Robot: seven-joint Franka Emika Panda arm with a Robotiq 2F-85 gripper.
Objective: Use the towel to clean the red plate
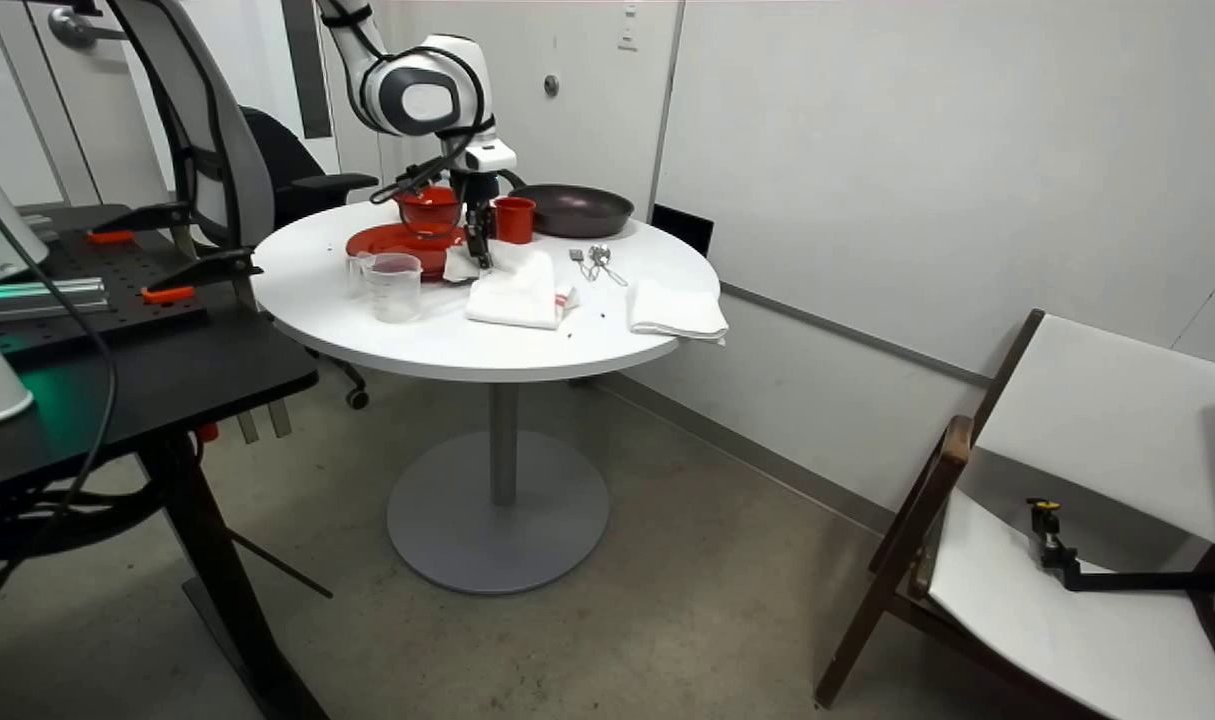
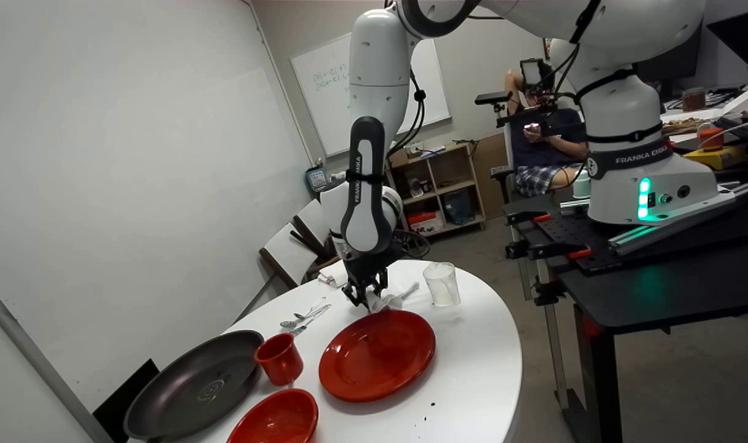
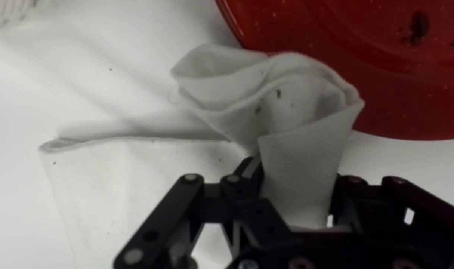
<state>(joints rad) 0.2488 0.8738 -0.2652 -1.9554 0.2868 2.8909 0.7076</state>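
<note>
Step under inspection: judged to be the bringing of the bunched towel onto the plate, with soiling left to be wiped. On the round white table (image 1: 432,348), which has no corners, the red plate (image 2: 378,363) is found between the middle and the edge facing the robot's black bench (image 2: 675,301). The white towel (image 1: 515,295) is found beside it, its bunched end overlapping the plate's rim in the wrist view; whether the rim is pressed cannot be told. The Robotiq gripper (image 3: 296,183) is clenched on a fold of the towel, the remainder being spread on the tabletop. Dark residue (image 3: 419,26) is noted on the plate, and dark specks (image 3: 278,93) on the towel.

Recommendations: the fold should be raised only until the trailing part can pass over the rim, then be laid on the residue as a pad, so that fabric rather than bare fingertips is presented to the plate. Light, even pressure is advised, as no restraint of the plate is seen and it could slide toward the table's edge. The clear measuring cup (image 1: 395,290), near the bench-side edge, should be given room, since it could be toppled by a dragged corner of fabric.
</note>
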